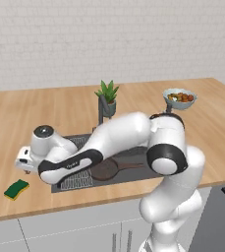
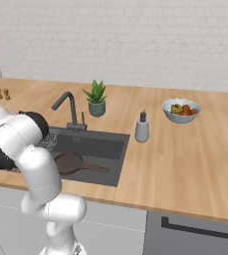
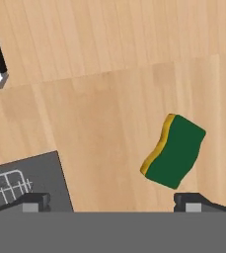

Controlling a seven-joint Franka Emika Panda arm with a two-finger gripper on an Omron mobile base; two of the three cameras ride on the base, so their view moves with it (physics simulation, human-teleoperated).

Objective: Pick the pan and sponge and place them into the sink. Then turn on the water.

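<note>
The green-topped, yellow-bottomed sponge (image 1: 16, 189) lies flat on the wooden counter left of the sink (image 1: 133, 170). My gripper (image 1: 26, 169) hangs above the counter between the sink's left edge and the sponge, pointing down. In the hand view the gripper (image 3: 112, 205) is open with nothing between its fingertips (image 3: 33, 202), and the sponge (image 3: 176, 150) lies off-centre close to the right tip. The dark brown pan (image 1: 106, 169) rests inside the sink, handle pointing right. From the right the pan (image 2: 70, 163) sits on the floor of the sink (image 2: 103, 144). No water runs from the faucet (image 2: 68, 107).
A wire rack (image 3: 3, 190) lies in the sink's left part. Behind the sink stands a potted plant (image 1: 107, 96), and to the right of the sink a soap dispenser (image 2: 142, 127). A bowl of food (image 1: 179, 97) sits at the back right. Two small shakers (image 2: 2, 93) stand far left.
</note>
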